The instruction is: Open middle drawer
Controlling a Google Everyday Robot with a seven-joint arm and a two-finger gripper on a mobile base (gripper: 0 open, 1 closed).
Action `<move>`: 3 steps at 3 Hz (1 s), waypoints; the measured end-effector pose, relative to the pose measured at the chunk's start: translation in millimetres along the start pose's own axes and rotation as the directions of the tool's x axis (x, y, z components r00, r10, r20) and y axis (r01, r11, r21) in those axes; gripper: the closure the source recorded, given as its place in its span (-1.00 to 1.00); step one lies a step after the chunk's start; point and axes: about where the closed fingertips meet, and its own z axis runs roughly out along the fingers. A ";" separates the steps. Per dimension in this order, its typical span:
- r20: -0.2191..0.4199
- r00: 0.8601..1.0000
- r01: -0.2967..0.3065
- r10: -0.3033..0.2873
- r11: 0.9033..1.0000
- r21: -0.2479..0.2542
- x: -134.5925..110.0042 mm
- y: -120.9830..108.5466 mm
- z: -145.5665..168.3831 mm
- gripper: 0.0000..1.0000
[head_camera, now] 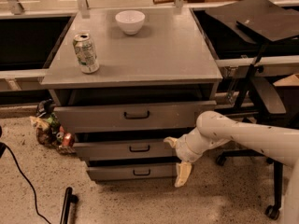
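The grey cabinet (pixel 140 55) has three drawers. The middle drawer (pixel 107 150) has a medium-height grey front and a small black bar handle (pixel 139 148); its front stands slightly out from the one below. My gripper (pixel 176 158) is open at the right end of that front, well right of the handle. One cream finger (pixel 170 142) lies against the drawer's right end. The other finger (pixel 182 174) hangs down in front of the bottom drawer (pixel 126 172). My white arm (pixel 238 134) reaches in from the right.
The tall top drawer (pixel 131 116) stands slightly out. A drink can (pixel 86 53) and a white bowl (pixel 130 21) sit on the cabinet top. Clutter (pixel 50 127) lies on the floor at left. A black chair base (pixel 261 101) stands at right, a black cable (pixel 23 181) at front left.
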 end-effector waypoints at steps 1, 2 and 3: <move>-0.040 0.999 0.006 -0.006 1.000 -0.002 21.7 -5.9 24.2 -1.00; -0.065 0.997 0.031 -0.030 0.999 0.014 34.8 -18.9 38.4 -1.00; -0.086 0.995 0.061 -0.056 0.996 0.057 42.7 -36.7 44.3 -1.00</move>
